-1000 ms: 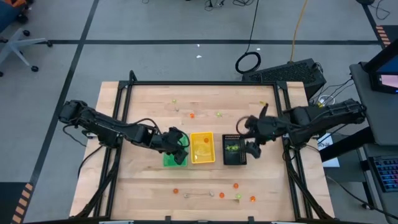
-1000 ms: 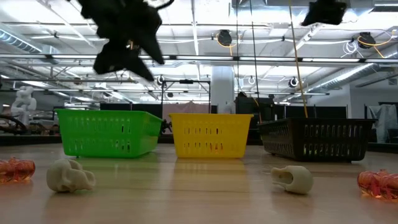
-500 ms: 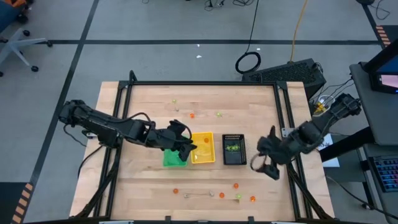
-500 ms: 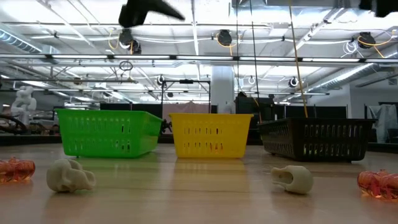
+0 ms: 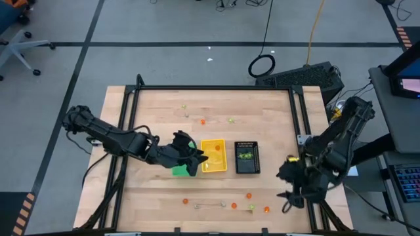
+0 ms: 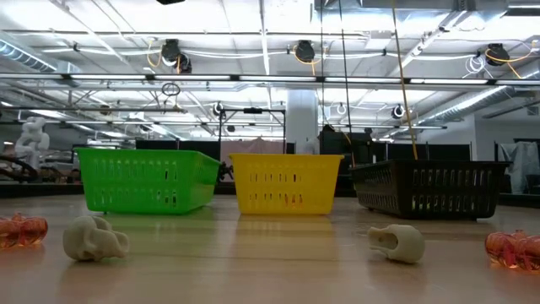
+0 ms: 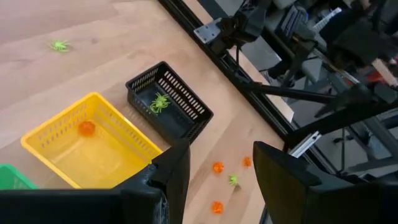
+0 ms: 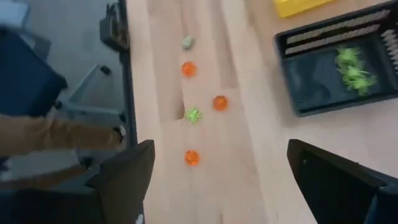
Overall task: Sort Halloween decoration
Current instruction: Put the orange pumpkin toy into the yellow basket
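Three trays stand in a row mid-table: green [image 5: 178, 170], yellow [image 5: 214, 155] and black [image 5: 247, 157]. Green spider trinkets [image 7: 160, 102] lie in the black tray, and an orange one [image 7: 86, 128] lies in the yellow tray. Loose Halloween decoration lies near the front edge: orange pieces [image 8: 188, 68], a green spider [image 8: 193, 115], and whitish skulls [image 6: 94, 238]. My left gripper [image 5: 199, 157] hangs open above the green and yellow trays, holding nothing. My right gripper [image 5: 284, 185] hangs open over the table's right edge, near the front, with the loose pieces ahead of it.
More trinkets lie toward the far side: an orange one [image 5: 203, 121] and green ones [image 5: 230, 120]. A black metal frame [image 5: 296, 111] runs along the table's edges. The bare wood between the trays and the front trinkets is free room.
My right gripper has swung away from above the black tray toward the table's near right corner, turning as it went and staying open. My left gripper has risen over the green tray, out of the low view, and tipped more level.
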{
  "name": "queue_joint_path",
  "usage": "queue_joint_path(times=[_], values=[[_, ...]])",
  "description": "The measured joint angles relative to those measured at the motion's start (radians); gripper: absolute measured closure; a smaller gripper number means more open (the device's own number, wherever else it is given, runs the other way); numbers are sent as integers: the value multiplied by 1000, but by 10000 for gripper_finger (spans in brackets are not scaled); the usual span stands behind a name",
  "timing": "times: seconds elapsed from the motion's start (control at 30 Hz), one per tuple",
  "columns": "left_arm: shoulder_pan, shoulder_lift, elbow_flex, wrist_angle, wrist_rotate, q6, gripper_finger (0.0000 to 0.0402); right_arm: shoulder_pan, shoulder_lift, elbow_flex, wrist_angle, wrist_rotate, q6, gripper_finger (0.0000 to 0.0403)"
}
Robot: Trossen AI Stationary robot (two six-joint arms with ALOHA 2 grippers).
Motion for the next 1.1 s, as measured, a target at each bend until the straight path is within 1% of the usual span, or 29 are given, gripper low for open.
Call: queue_joint_path(times=[0.1, 0.27, 0.43, 0.53, 0.63, 0.7, 0.87, 1.1], values=[[-17, 4, 0, -3, -26, 0, 229, 38, 38, -40, 101, 0, -30, 51], [-30, 20, -1, -3, -33, -1, 252, 85, 109, -164, 365, -7, -40, 51], [-30, 33, -1, -1, -37, -19, 278, 110, 186, -243, 507, -6, -54, 51], [-30, 31, 0, 2, -51, -19, 284, 116, 246, -261, 526, -6, -97, 51], [-29, 32, 0, 0, -62, -18, 285, 116, 308, -262, 533, -8, -101, 51], [-29, 32, 0, 1, -64, -18, 285, 116, 343, -262, 552, -28, -95, 51], [-29, 32, 0, 0, -64, -19, 285, 116, 400, -261, 607, -35, -83, 51], [-30, 32, 0, 0, -64, -18, 285, 116, 471, -261, 608, -35, -37, 51]])
